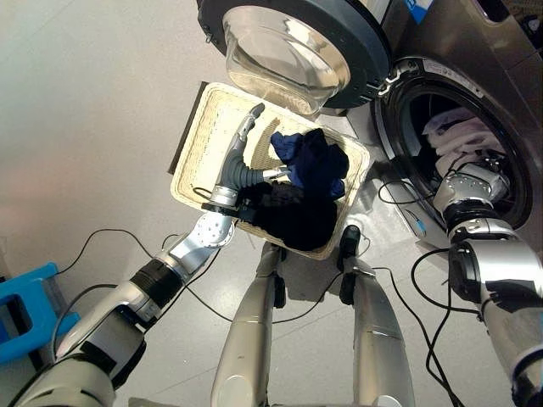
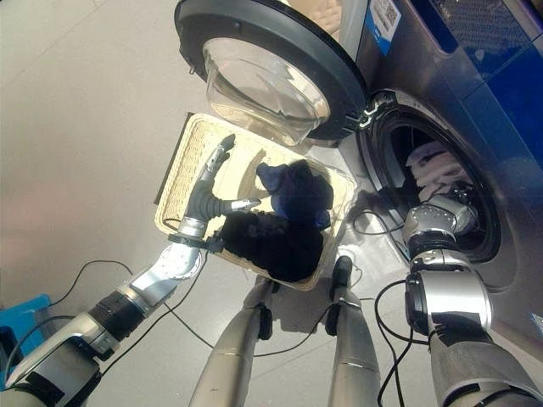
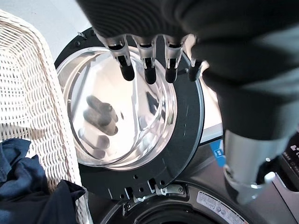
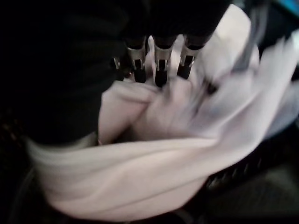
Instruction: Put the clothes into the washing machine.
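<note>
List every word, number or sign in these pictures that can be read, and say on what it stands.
None is legible.
White sticker on the washing machine, above its door: code pattern, print too small.
Blue sticker beside the door: blurred.
White label by the drum opening: too small.

The basket (image 1: 197,144) sits just left of the washing machine (image 1: 475,51), below its open door (image 1: 293,47); clothes (image 1: 305,191) lie in the basket, a garment (image 1: 458,136) inside the machine.
</note>
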